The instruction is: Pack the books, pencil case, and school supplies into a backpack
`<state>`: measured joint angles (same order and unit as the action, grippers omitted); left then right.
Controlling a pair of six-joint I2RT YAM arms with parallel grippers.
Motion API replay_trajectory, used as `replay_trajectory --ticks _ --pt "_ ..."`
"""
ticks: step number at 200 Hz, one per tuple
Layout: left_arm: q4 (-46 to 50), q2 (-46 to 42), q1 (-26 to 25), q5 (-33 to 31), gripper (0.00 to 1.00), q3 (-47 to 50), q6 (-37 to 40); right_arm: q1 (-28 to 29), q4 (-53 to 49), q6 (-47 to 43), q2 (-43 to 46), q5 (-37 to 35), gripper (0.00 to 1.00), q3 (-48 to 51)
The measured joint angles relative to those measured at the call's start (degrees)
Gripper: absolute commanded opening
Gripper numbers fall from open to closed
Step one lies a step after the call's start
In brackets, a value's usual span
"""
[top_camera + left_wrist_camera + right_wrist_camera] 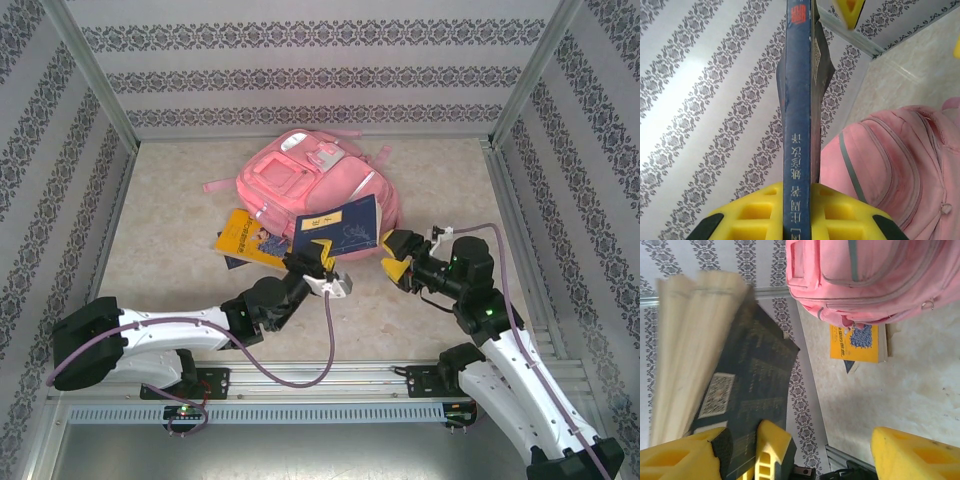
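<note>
Now L pincer (318, 262) clamps navy book (345, 228) by edge (near backpack (310, 180)), R pincer (397, 256) open beside, table (160, 200) free left.

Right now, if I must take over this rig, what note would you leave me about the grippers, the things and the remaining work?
Left gripper: shut on the navy book, which is raised at the near side of the backpack.
Right gripper: open, close to that book's right edge; contact unclear.
Yellow book: flat on the table by the backpack's near-left edge.
Done: navy book is off the table.
Left: nothing seen inside the backpack yet, so all packing remains.
</note>
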<state>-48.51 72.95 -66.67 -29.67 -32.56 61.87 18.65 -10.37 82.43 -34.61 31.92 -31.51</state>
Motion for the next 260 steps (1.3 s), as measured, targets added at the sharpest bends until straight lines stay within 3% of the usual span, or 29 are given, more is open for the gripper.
replay_trajectory --ticks 145,260 --pt "-7.4 5.1 -4.0 -2.8 0.00 1.9 -0.7 -0.9 3.8 3.5 3.8 -1.5 0.72 2.7" --pt "1.5 1.9 -4.6 2.3 0.00 1.9 -10.7 -1.1 9.3 7.5 5.0 -3.4 0.72 3.9"
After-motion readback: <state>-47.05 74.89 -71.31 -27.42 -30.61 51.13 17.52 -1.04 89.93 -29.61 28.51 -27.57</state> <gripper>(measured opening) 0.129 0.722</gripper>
